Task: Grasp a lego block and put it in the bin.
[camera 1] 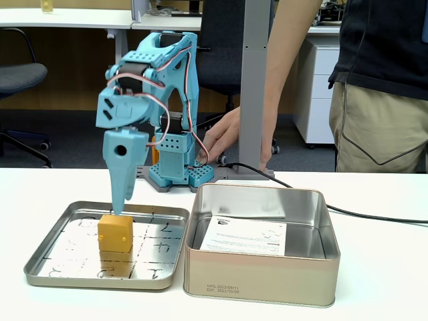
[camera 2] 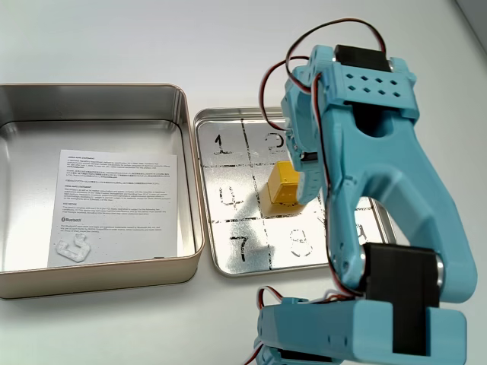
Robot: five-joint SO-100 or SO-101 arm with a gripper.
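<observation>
One lego block (camera 1: 115, 233) on tray (camera 1: 67, 271), white table (camera 1: 388, 267).

A white worktop (camera 1: 374, 267) carries everything here. The bin (camera 1: 261, 284), a deep square silver tin, sits on it at the right of a fixed view, and a shallow metal tray (camera 1: 40, 271) with a marked grid lies just beside it on the left, their walls nearly touching. Behind the tray stands the arm's blue base (camera 1: 177, 175). A black cable (camera 1: 374, 215) trails across the worktop behind the bin.
</observation>
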